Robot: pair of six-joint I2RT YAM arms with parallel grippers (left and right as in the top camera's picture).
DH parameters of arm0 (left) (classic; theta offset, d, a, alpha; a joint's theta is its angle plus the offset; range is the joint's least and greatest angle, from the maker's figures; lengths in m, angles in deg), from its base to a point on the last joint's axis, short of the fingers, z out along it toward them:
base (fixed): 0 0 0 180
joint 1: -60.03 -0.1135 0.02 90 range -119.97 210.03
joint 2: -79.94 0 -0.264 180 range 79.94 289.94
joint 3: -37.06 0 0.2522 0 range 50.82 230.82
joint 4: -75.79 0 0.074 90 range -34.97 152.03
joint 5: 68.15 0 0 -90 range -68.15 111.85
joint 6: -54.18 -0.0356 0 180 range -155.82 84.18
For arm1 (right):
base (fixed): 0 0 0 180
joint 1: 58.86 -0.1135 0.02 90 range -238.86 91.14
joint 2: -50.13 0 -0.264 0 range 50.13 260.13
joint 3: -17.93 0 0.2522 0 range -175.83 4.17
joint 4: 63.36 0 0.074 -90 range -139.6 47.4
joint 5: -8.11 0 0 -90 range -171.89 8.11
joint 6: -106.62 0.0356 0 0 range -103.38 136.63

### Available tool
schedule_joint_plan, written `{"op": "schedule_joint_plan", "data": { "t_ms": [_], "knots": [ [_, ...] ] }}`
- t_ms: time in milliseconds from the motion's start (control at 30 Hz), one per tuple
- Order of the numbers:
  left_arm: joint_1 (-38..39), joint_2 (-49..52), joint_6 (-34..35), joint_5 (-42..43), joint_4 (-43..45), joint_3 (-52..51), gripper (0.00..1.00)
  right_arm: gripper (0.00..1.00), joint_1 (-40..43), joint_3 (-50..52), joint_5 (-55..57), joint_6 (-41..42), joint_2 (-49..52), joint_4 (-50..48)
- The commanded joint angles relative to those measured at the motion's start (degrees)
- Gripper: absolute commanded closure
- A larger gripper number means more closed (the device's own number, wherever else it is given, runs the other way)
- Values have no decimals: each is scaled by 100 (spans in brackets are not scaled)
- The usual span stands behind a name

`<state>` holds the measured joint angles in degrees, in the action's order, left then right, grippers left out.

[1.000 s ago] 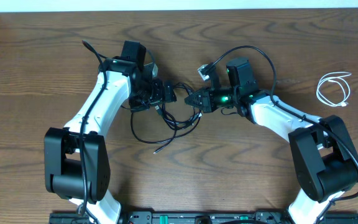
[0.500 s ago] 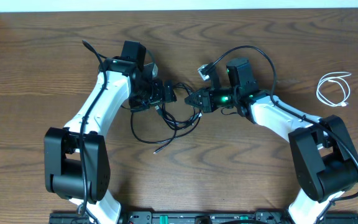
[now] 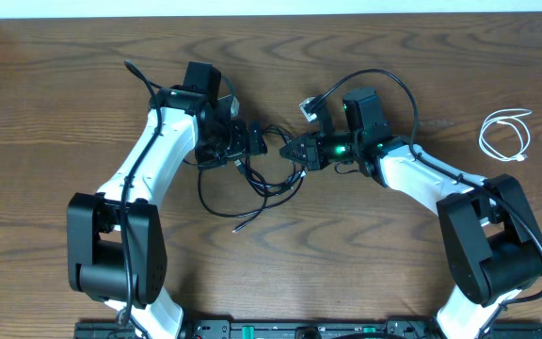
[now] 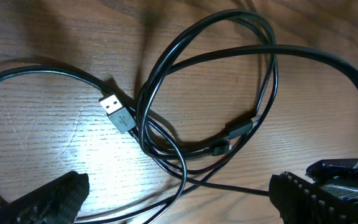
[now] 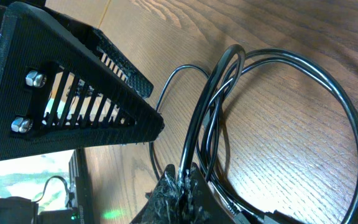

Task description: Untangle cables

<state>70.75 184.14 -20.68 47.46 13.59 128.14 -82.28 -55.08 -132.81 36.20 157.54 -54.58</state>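
Note:
The black cable (image 3: 263, 185) lies in tangled loops on the wooden table between my two grippers. Its USB plug (image 4: 115, 111) rests flat on the wood in the left wrist view, and another plug end (image 3: 237, 226) points toward the front. My left gripper (image 3: 253, 143) hovers over the loops with its jaws wide apart (image 4: 179, 202); only strands cross the gap. My right gripper (image 3: 293, 149) is shut on a strand of the black cable (image 5: 211, 124), its tips pinched together (image 5: 182, 186). The white cable (image 3: 506, 135) lies coiled alone at the far right.
The left gripper's black latticed finger (image 5: 73, 93) fills the upper left of the right wrist view, close to the right fingertips. A thicker black robot wire (image 3: 384, 83) arcs over the right arm. The table's back edge (image 3: 271, 13) runs along the top.

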Motion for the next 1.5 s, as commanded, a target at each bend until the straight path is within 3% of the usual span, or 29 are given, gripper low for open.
{"op": "schedule_joint_plan", "data": {
  "t_ms": [0, 1467],
  "knots": [
    [-4, 15, -48, 52, -33, 107, 2, 99, -26, -4, 0, 39, -26, 2],
    [-4, 15, -48, 50, -33, 107, 2, 99, -24, -4, -127, 120, -26, 125]
  ]
}}
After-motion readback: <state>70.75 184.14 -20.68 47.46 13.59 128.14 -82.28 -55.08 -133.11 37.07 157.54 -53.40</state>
